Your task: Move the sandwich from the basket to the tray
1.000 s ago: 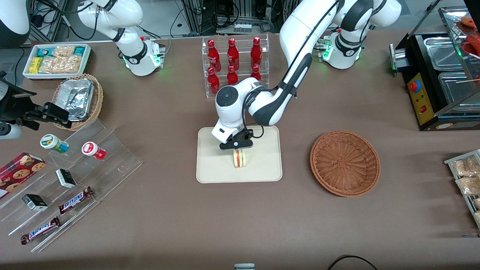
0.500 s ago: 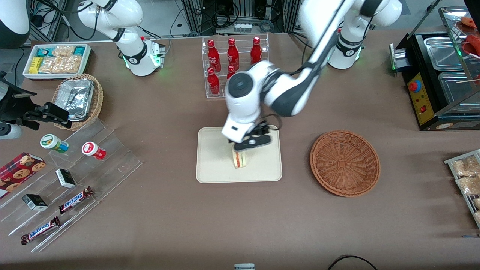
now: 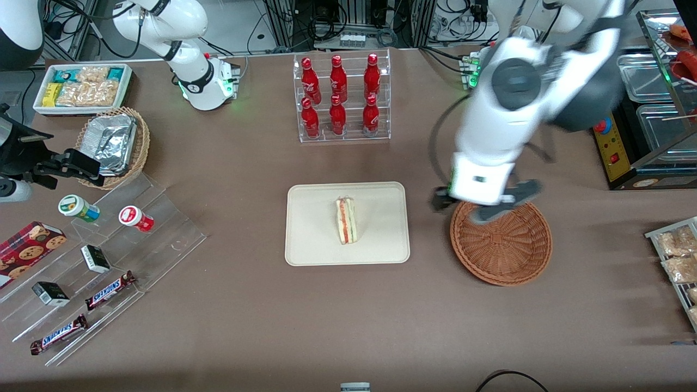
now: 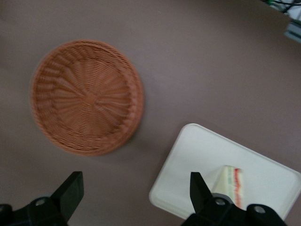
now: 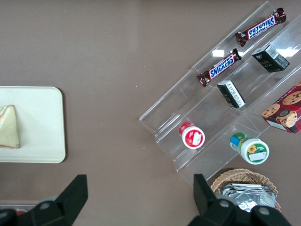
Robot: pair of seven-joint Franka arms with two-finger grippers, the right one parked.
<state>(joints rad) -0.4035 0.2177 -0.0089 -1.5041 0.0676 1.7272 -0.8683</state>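
The sandwich (image 3: 346,220) lies on its side in the middle of the cream tray (image 3: 310,234), with its red and green filling edge showing. It also shows in the left wrist view as the sandwich (image 4: 230,181) on the tray (image 4: 197,160). The reddish-brown wicker basket (image 3: 501,242) stands beside the tray, toward the working arm's end, and nothing is in it. My gripper (image 3: 479,202) hangs open and raised above the basket's rim nearest the tray. In the wrist view the gripper (image 4: 135,181) holds nothing, with the basket (image 4: 87,96) below.
A clear rack of red bottles (image 3: 340,98) stands farther from the camera than the tray. A stepped acrylic display with snacks (image 3: 109,256), a tan basket of foil containers (image 3: 114,144) and a white bin (image 3: 81,87) sit toward the parked arm's end. A black machine (image 3: 631,125) stands near the basket.
The gripper has let go of the sandwich, risen off the tray and swung toward the basket. The sandwich stays on the tray.
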